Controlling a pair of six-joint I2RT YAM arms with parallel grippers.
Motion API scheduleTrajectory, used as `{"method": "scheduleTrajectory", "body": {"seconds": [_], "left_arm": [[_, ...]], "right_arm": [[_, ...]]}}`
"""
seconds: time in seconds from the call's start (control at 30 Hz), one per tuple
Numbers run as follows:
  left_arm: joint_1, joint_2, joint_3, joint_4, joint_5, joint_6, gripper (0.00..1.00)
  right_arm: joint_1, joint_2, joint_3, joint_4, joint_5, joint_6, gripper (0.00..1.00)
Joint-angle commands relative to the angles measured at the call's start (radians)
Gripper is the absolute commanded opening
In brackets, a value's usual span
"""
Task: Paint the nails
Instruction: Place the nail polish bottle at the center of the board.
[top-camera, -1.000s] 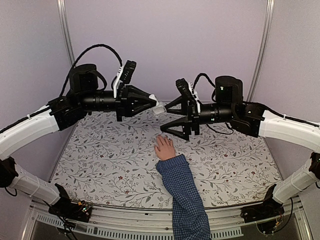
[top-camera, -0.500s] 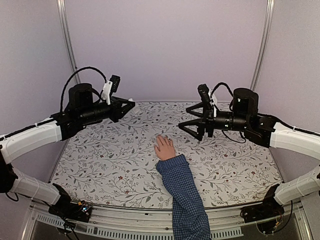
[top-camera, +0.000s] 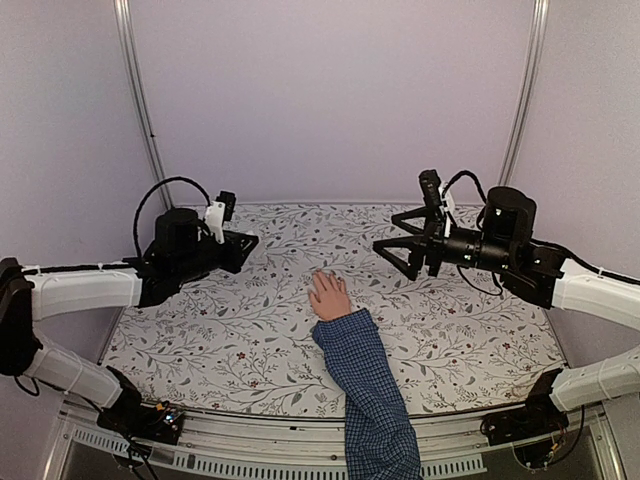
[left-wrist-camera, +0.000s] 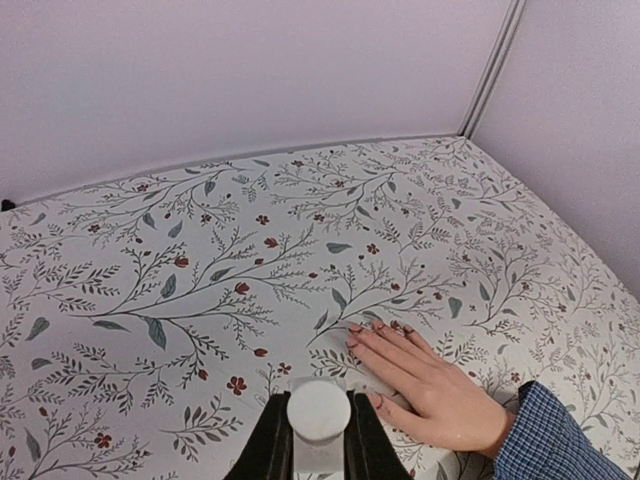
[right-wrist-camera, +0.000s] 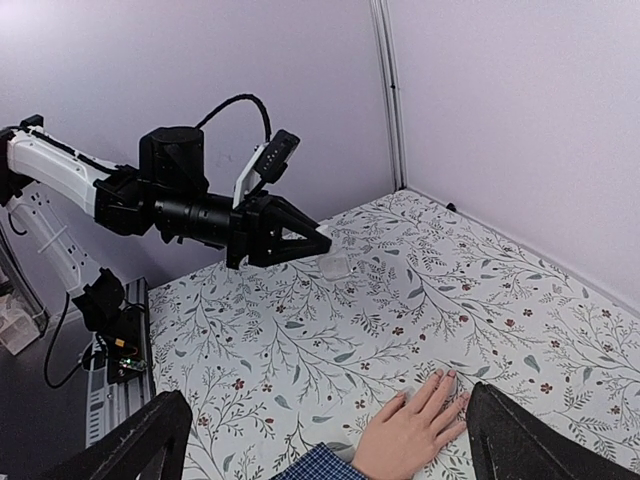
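A pale hand lies flat, palm down, mid-table at the end of a blue checked sleeve. Its nails look dark reddish in the left wrist view; the hand also shows in the right wrist view. My left gripper hovers left of the hand and is shut on a small clear bottle with a round white end, also seen at that gripper's tip in the right wrist view. My right gripper hovers right of and behind the hand, open wide and empty.
A floral cloth covers the table. Lilac walls close in the back and both sides, with metal posts at the back corners. The table's front rail runs below the arm bases.
Both arms have drawn apart from their meeting point above the hand. The left gripper moved left and lower with the bottle; the right gripper moved right. The hand stayed still.
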Motion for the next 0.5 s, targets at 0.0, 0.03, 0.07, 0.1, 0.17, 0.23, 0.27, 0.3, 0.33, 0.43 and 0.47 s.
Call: {"method": "scheduleTrajectory", "body": {"seconds": [0.0, 0.03, 0.07, 0.1, 0.17, 0.23, 0.27, 0.3, 0.33, 0.43, 0.47], "left_arm": [[0.009, 0.062, -0.048, 0.141, -0.032, -0.014, 0.00], [0.010, 0.076, -0.059, 0.160, -0.032, -0.015, 0.00], [0.009, 0.091, -0.067, 0.173, -0.046, -0.017, 0.00], [0.010, 0.106, -0.074, 0.185, -0.062, -0.021, 0.00], [0.010, 0.139, -0.085, 0.206, -0.067, -0.028, 0.00], [0.010, 0.181, -0.089, 0.224, -0.075, -0.032, 0.00], [0.010, 0.204, -0.092, 0.237, -0.080, -0.035, 0.00], [0.010, 0.226, -0.095, 0.249, -0.082, -0.035, 0.00], [0.010, 0.249, -0.098, 0.261, -0.086, -0.037, 0.00], [0.009, 0.304, -0.111, 0.304, -0.097, -0.050, 0.00], [0.010, 0.319, -0.117, 0.320, -0.100, -0.052, 0.00]], "right_arm": [[-0.005, -0.020, -0.014, 0.036, 0.025, 0.011, 0.99], [-0.005, -0.018, -0.015, 0.038, 0.023, 0.011, 0.99], [-0.005, -0.018, -0.017, 0.040, 0.022, 0.011, 0.99], [-0.005, -0.017, -0.018, 0.040, 0.021, 0.013, 0.99], [-0.005, -0.018, -0.024, 0.044, 0.019, 0.016, 0.99], [-0.005, -0.025, -0.035, 0.052, 0.019, 0.018, 0.99], [-0.005, -0.027, -0.038, 0.056, 0.019, 0.018, 0.99], [-0.005, -0.029, -0.040, 0.057, 0.018, 0.018, 0.99], [-0.006, -0.030, -0.041, 0.057, 0.018, 0.018, 0.99], [-0.005, -0.030, -0.039, 0.057, 0.016, 0.015, 0.99], [-0.005, -0.031, -0.039, 0.056, 0.016, 0.015, 0.99]]}}
